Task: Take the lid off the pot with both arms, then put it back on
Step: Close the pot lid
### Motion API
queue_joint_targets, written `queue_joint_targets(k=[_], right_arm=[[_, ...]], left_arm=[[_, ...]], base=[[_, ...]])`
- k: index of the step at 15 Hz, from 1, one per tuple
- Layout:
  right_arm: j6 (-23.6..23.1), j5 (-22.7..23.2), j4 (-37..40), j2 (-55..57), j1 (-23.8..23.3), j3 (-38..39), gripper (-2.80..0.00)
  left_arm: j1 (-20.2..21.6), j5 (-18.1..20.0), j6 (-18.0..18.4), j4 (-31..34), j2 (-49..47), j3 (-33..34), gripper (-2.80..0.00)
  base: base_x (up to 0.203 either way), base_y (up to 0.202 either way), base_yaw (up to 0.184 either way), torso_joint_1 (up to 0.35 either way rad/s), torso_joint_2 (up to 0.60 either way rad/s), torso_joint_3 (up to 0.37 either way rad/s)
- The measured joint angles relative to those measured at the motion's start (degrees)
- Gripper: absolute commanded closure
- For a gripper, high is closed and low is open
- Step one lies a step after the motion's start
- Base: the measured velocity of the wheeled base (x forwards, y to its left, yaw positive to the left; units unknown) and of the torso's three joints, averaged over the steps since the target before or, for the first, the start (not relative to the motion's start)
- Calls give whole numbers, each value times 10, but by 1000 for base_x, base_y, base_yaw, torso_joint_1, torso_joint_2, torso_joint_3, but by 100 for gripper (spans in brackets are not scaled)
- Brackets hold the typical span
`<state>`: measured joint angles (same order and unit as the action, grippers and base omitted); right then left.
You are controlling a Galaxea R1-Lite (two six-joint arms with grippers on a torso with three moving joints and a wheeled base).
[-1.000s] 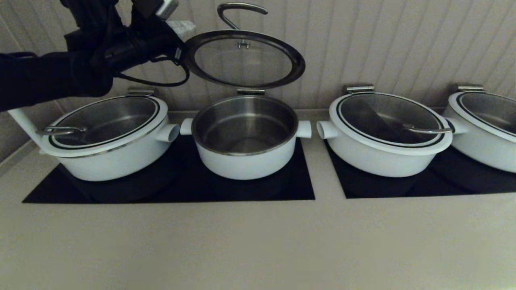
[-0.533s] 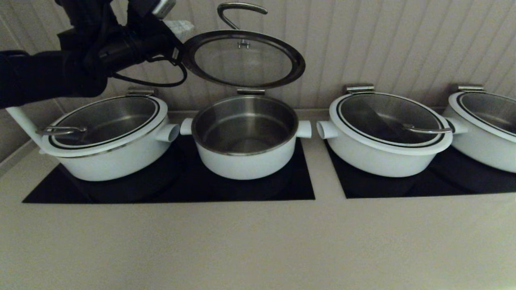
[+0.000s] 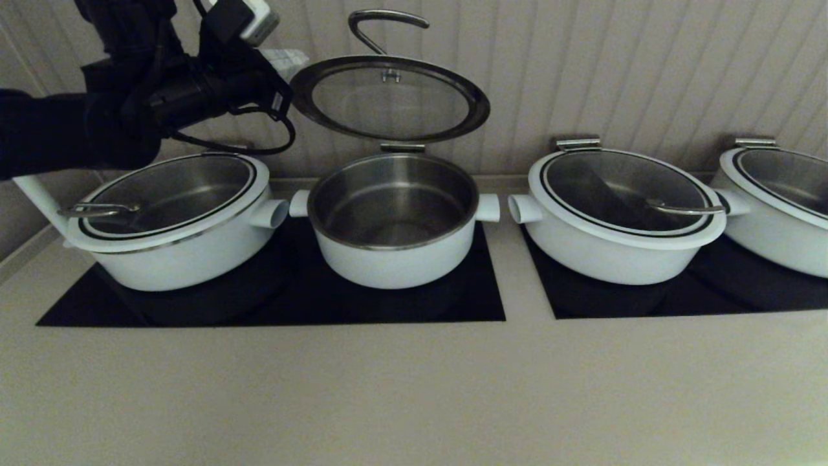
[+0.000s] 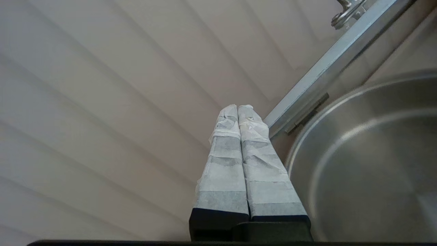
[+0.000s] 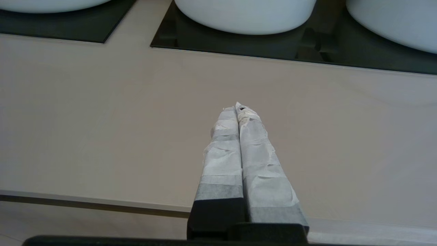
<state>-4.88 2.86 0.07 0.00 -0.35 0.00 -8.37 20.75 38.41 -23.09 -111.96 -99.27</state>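
Left gripper point(image 3: 288, 61) is seen high at the lid's left edge, fingers pressed together on nothing; actual contact with the rim cannot be told. The lid point(image 3: 388, 97) is stood open above the pot point(image 3: 393, 223), hinged at the back, underside turned forward, handle uppermost, widest span running left-right. Lifting is judged done; putting back remains. Right gripper point(image 5: 238, 108) is held closed and empty above the counter point(image 5: 102, 119), idle.

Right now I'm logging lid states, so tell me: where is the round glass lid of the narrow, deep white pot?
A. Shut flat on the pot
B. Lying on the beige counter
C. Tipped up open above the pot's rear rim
C: the round glass lid stands tipped up behind the steel-lined open white pot.
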Motion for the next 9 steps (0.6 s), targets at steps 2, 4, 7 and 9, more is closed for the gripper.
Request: queue_joint_targets(k=[2,4,7,9], right_arm=[[0,0,0,0,0,0,0],[0,0,0,0,0,0,0],[0,0,0,0,0,0,0],[0,0,0,0,0,0,0]], left_arm=[[-1,0,1,0,11,25,0],[-2,0,1,0,22,49,0],[-2,1,1,-2,37,75,0],[-2,1,2,-41,42,97,0]], base=[[0,0,0,0,0,0],[0,0,0,0,0,0],[0,0,0,0,0,0],[0,0,0,0,0,0]])
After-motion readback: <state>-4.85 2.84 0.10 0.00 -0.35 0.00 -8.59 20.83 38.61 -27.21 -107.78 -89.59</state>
